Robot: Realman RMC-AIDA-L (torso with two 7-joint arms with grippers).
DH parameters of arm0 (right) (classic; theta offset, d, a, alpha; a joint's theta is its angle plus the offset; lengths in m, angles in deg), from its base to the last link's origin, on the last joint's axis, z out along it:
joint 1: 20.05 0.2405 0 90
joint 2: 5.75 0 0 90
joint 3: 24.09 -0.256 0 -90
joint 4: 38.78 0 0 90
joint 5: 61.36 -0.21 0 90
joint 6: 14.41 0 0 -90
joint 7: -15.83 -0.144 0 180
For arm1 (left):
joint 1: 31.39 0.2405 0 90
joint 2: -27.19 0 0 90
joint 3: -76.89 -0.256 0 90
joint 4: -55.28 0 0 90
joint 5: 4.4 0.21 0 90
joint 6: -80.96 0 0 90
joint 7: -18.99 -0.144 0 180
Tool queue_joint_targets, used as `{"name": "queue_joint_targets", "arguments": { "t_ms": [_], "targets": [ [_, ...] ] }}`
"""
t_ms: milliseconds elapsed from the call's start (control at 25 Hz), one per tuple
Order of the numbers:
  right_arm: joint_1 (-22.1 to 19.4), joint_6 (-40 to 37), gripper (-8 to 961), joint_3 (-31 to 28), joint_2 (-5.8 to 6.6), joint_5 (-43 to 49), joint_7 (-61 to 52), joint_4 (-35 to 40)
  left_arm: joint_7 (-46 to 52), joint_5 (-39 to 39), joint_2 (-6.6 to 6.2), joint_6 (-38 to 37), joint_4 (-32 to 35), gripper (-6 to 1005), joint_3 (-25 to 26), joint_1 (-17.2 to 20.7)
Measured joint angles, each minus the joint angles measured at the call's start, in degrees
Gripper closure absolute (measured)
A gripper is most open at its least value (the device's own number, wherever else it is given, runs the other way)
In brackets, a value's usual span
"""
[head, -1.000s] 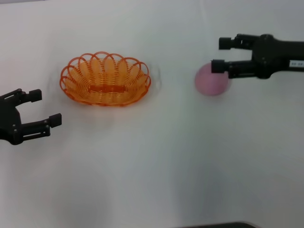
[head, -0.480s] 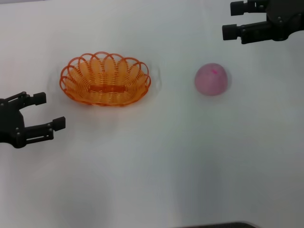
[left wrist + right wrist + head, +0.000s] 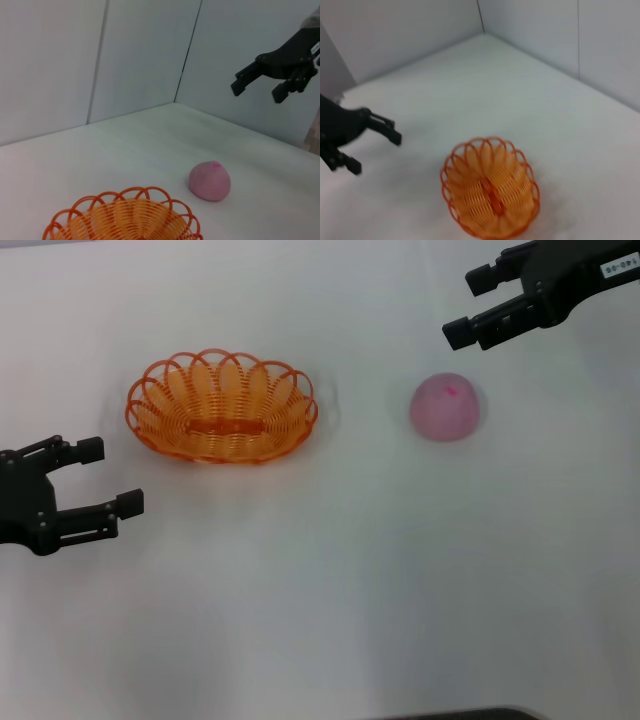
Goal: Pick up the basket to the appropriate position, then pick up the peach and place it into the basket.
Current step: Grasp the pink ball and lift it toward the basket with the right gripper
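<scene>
The bright orange openwork basket (image 3: pixel 221 406) sits on the white table at the back left; it also shows in the left wrist view (image 3: pixel 122 217) and the right wrist view (image 3: pixel 491 189). The pale pink peach (image 3: pixel 445 407) lies on the table to the right of it, with its darker mark on top; it also shows in the left wrist view (image 3: pixel 210 180). My right gripper (image 3: pixel 468 307) is open and empty, raised above and behind the peach. My left gripper (image 3: pixel 108 476) is open and empty, in front of and to the left of the basket.
The white table (image 3: pixel 330 580) spreads wide in front of the basket and peach. Grey walls meet behind the table in the left wrist view (image 3: pixel 145 50). A dark edge shows at the table's front (image 3: pixel 470 713).
My right gripper has turned toward the peach, which is still on the table. My left gripper has edged slightly right, toward the basket.
</scene>
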Motion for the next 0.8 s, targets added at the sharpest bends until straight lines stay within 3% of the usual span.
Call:
{"name": "queue_joint_targets", "arguments": {
  "t_ms": [320,800],
  "targets": [
    [5.35,2.04,36,5.47,-1.96,14.06,-4.00,1.45,0.57,0.01,-0.13,-0.11,0.03,115,-0.06,-0.24],
    [6.41,8.62,36,16.21,-2.57,21.09,-10.32,-0.51,0.65,0.52,-0.26,0.08,0.05,115,-0.23,-0.37]
  ]
}}
